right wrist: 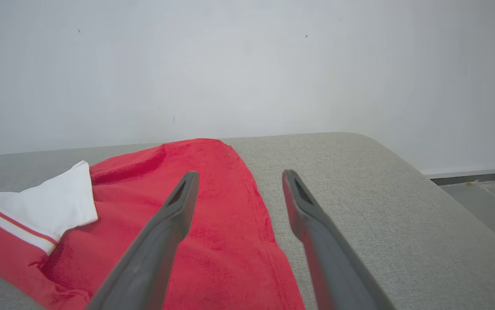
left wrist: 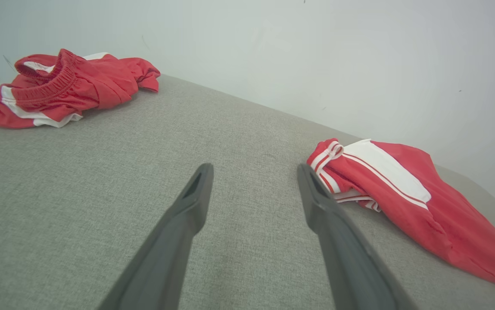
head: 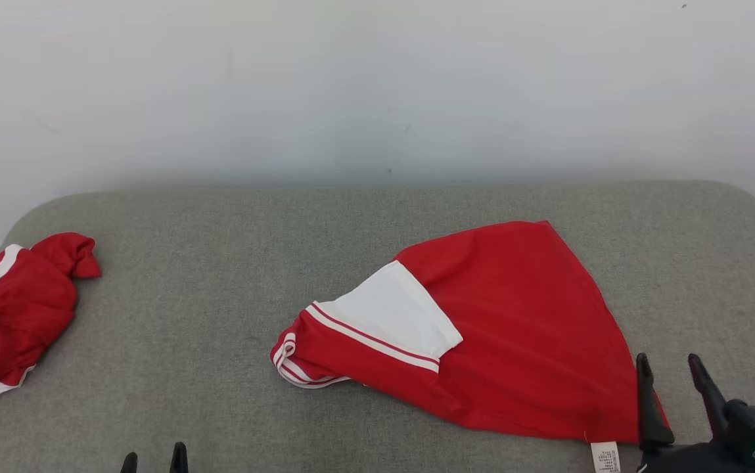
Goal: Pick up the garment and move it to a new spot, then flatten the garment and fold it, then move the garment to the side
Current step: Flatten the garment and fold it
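Right claw [head: 668, 358] by red garment [head: 522, 328], white panel, striped trim

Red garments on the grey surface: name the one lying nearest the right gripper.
The spread-out garment with the white panel, right beside the right gripper. The other garment lies bunched at the far left edge.
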